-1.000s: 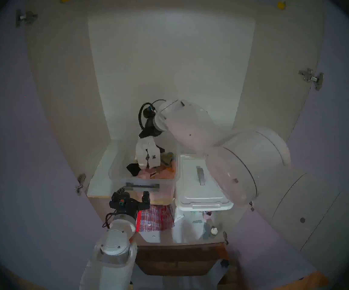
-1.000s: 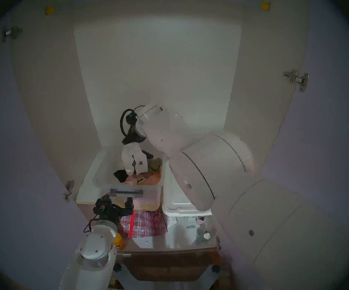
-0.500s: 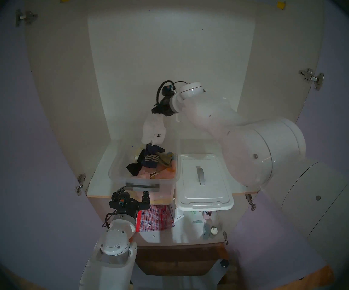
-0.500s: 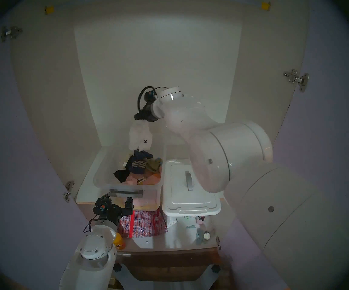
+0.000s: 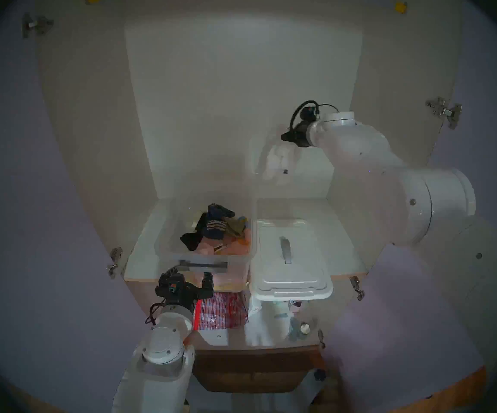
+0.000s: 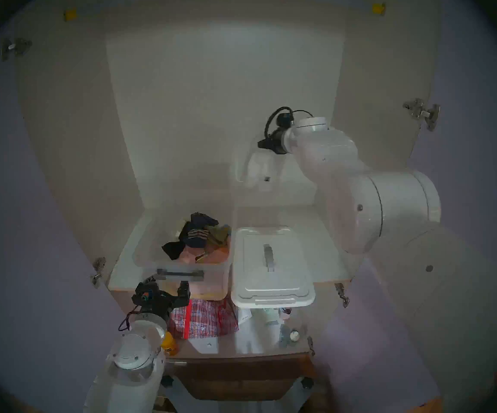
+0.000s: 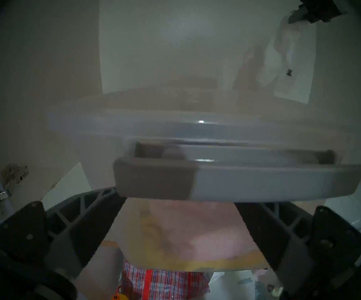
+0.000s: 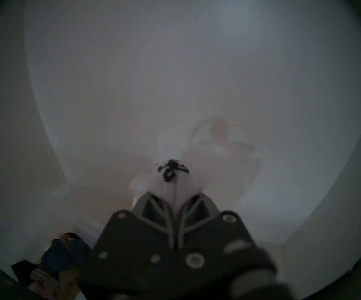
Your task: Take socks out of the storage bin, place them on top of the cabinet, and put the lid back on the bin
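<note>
Lilac doors stand open on the cream-white cabinet (image 5: 92, 135), whose white shelf board (image 5: 140, 254) carries the work. Nearest the robot, the left gripper (image 5: 192, 279) waits with jaws spread wide just below the grey bar handle of the storage bin (image 5: 163, 245), gripping nothing. Inside the clear tub lie a black sock (image 5: 190, 239) and a navy striped sock (image 5: 214, 226) on peach-coloured fabric. Just beside the bin, to the right, rests the lid (image 5: 290, 272), its front edge overhanging the shelf. Farther back and higher, the right gripper (image 8: 176, 203) is clamped on the white socks (image 5: 277, 162), which dangle blurred above the shelf space behind the lid, clear of the bin. A second earlier they hung low over the tub's contents; the right arm has since swung up and to the right, while the left has not stirred. Limp, light and easily snagged, such socks are probably best pinched at the bunched cuffs, as here; a loose sock could slip free mid-swing.
</note>
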Motion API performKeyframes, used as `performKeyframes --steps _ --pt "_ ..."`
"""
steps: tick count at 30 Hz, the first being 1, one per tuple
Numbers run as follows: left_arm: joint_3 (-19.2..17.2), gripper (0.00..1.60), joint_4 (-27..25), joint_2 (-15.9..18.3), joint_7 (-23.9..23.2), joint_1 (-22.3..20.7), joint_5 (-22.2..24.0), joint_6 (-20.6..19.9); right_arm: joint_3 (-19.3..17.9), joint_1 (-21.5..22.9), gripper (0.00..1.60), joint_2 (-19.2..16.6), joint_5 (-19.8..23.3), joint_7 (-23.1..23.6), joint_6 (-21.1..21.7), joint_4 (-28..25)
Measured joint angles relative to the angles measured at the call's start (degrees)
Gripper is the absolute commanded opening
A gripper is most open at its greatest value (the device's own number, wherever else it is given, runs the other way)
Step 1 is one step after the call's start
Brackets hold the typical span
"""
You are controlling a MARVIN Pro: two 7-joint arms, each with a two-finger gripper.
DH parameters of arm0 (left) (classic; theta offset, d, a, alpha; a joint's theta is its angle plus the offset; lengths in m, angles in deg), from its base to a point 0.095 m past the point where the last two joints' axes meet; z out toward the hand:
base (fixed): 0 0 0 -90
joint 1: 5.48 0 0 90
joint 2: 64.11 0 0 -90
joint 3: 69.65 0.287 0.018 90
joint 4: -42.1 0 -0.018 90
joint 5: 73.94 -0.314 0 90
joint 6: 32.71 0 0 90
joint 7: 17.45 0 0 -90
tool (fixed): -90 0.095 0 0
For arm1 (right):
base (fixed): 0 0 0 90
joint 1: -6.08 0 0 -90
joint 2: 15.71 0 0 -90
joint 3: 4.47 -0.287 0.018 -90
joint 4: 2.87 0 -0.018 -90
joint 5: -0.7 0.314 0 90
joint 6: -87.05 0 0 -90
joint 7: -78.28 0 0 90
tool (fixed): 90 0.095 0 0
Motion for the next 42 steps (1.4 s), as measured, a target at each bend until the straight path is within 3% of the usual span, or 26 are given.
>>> performKeyframes --steps 10,17,23,32,40,41,42 --pt "0.1 1.60 -0.2 0.4 0.0 0.0 0.6 -0.1 -4.3 -2.4 0.00 -1.7 1.2 -9.0 -4.8 1.4" --pt "0.2 1.60 -0.2 0.6 0.1 0.0 0.9 -0.1 -6.1 -8.8 0.00 -3.0 1.5 -22.2 -7.8 1.0" --pt "0.4 1.60 -0.2 0.7 0.2 0.0 1.0 -0.1 -7.3 -13.9 0.00 -4.4 2.0 -30.0 -9.8 -0.4" --pt "0.5 1.60 -0.2 0.9 0.3 0.0 1.1 -0.1 -11.7 -19.2 0.00 -5.3 4.7 -29.2 -10.5 -4.5" --pt "0.6 1.60 -0.2 1.1 0.4 0.0 1.3 -0.1 -17.0 -27.6 0.00 -4.3 7.3 -29.1 -10.7 -12.6" --pt "0.6 1.60 -0.2 1.2 0.4 0.0 1.3 -0.1 -17.6 -28.5 0.03 -4.1 7.6 -29.2 -10.7 -13.9" --pt "0.6 1.60 -0.2 1.2 0.4 0.0 1.3 -0.1 -18.0 -29.3 0.24 -3.9 7.7 -29.4 -10.7 -15.1"
